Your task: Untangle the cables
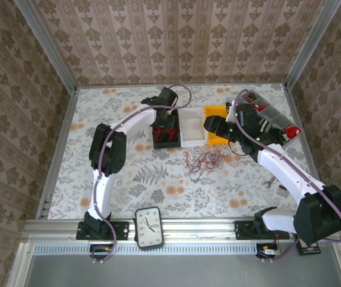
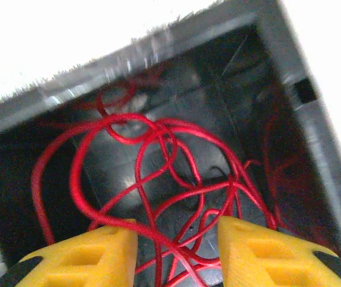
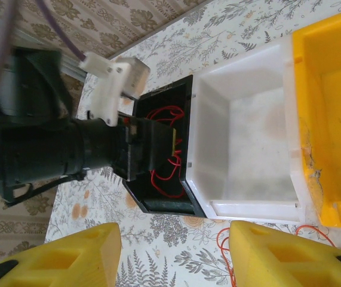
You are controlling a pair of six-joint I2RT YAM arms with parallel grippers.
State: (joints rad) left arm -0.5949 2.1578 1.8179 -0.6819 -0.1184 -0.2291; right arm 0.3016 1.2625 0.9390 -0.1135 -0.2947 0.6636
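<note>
The left gripper (image 2: 177, 232) is hanging parted and empty over thin glossy red cables (image 2: 158, 136) looping in a black bin (image 2: 260, 84) — the right gripper (image 3: 176, 242) is gaping empty too.

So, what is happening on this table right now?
Two robot arms are sorting cables. The left hand is open over the black bin, with loose red cables lying inside it. The right hand, open and empty, hovers near the tangle of red and blue cables on the table.
</note>
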